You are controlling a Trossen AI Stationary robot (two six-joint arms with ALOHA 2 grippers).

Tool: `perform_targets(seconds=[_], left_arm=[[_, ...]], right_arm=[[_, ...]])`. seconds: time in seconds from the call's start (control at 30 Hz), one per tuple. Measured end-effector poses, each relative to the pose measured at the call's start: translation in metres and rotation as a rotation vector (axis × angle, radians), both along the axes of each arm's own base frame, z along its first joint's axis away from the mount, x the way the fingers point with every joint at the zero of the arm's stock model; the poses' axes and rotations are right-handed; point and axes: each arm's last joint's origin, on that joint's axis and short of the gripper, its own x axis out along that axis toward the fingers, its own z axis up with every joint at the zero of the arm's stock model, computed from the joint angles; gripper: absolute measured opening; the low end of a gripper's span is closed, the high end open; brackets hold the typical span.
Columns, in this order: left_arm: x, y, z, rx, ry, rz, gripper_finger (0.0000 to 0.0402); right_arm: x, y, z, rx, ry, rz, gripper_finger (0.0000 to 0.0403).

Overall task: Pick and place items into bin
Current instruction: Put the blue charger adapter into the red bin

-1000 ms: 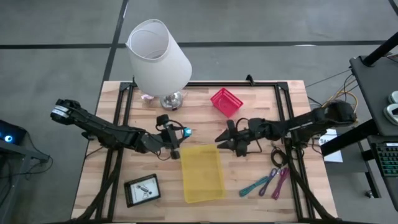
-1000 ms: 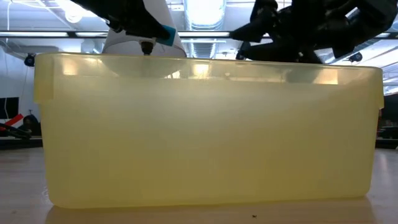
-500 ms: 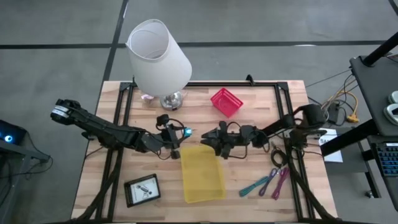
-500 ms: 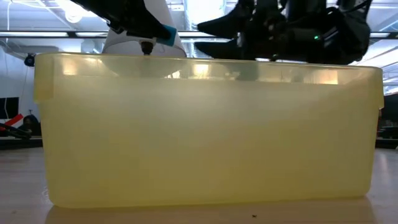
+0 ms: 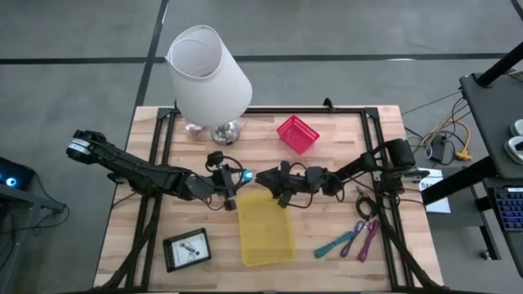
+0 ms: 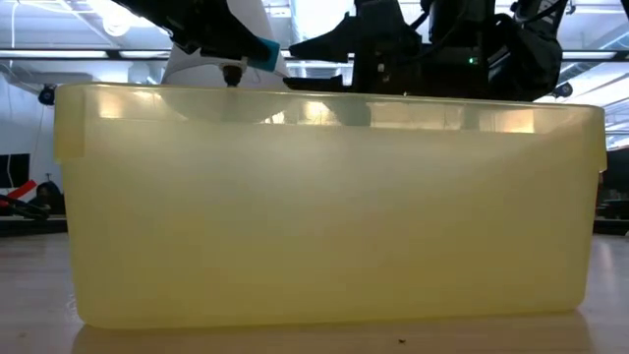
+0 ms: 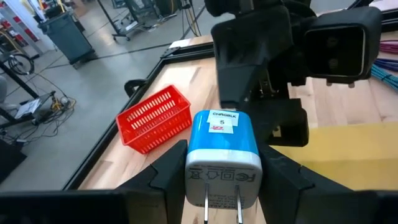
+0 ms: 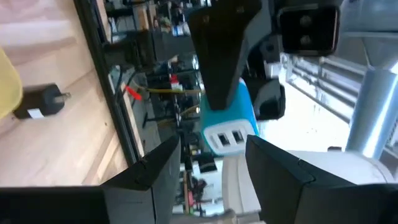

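We see the left gripper (image 5: 234,181) clamped on a blue-and-white charger (image 7: 222,152) just beside the yellow bin's (image 5: 265,227) corner. The right gripper (image 5: 265,177) faces it, fingers apart; the bin's inside stays hidden down low.

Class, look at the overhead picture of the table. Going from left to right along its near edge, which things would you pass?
Black-framed card → yellow bin → teal strip → pink-purple strips.
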Motion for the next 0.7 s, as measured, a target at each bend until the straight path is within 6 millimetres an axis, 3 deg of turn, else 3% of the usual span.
perform_targets(seconds=[0.37,0.7], left_arm=[[0.0,0.001,-0.001,-0.021,-0.006,0.019,0.0135],[0.0,0.001,-0.001,-0.017,-0.004,0.015,0.0135]], right_arm=[[0.004,0.004,0.01,0.005,-0.036,-0.002,0.0176],[0.008,0.009,0.011,-0.067,-0.006,0.018,0.0257]])
